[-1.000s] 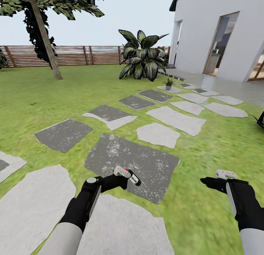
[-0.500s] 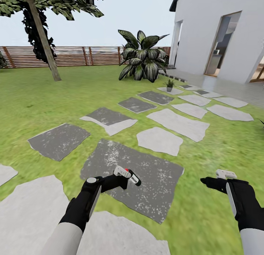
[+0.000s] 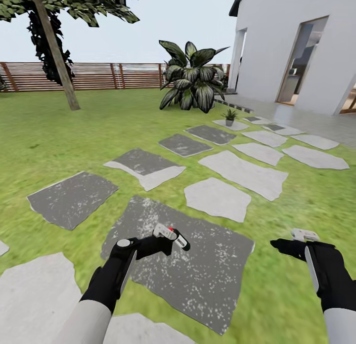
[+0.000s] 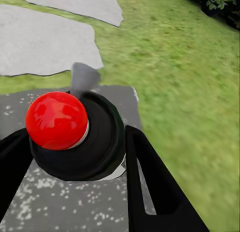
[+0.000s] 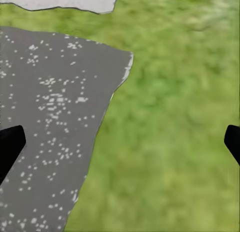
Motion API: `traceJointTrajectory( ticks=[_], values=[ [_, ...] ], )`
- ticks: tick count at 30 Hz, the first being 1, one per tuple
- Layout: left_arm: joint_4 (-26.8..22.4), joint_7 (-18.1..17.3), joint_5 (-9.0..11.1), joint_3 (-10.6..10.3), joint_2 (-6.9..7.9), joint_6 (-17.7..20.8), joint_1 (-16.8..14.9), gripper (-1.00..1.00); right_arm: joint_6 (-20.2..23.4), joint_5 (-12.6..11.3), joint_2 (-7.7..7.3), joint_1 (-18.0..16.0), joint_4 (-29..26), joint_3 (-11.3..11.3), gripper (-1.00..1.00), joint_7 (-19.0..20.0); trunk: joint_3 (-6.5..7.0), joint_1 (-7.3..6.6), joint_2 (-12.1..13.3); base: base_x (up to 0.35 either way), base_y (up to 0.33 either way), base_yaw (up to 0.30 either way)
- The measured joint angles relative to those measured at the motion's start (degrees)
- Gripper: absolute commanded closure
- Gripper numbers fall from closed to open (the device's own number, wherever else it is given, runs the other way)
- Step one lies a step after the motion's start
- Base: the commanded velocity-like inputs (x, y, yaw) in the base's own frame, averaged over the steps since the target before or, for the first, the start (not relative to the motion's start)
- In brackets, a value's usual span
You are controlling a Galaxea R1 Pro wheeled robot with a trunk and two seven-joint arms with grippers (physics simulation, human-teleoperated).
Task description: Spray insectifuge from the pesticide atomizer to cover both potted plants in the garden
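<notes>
My left gripper [image 3: 165, 241] is shut on the pesticide atomizer [image 3: 173, 236], a dark bottle with a red knob and a white part, held low over a dark grey stepping stone [image 3: 198, 275]. In the left wrist view the atomizer's [image 4: 75, 137] round dark body and red knob sit between the black fingers [image 4: 150, 182]. The right gripper [image 3: 281, 244] hangs open over the grass, nothing between its fingertips [image 5: 10, 144]. One small potted plant [image 3: 229, 116] with pointed green leaves stands on a pale stone far ahead, near the house.
Grey stepping stones [image 3: 242, 173] cross the lawn [image 3: 59, 141] toward the white house [image 3: 296, 47] at the right. A big striped-leaf plant [image 3: 193, 77] stands beyond them. A tree [image 3: 54, 52] and a brown slatted fence [image 3: 99, 74] close off the back left.
The whole view has slid: the stepping stones have come nearer and lower in the picture, so the camera has moved forward. Both arms keep their pose, the atomizer still held.
</notes>
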Motion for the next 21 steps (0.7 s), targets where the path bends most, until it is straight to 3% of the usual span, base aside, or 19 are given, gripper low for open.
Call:
traceJointTrajectory(
  ticks=[21],
  values=[
    [0.0, 0.0, 0.0, 0.0, 0.00, 0.0, 0.0, 1.00, 0.0, 0.0, -0.16, 0.0, -0.1, -0.2, -1.00, 0.1, 0.00, 0.00, 0.0, 0.339, 0.000, 0.000]
  ],
)
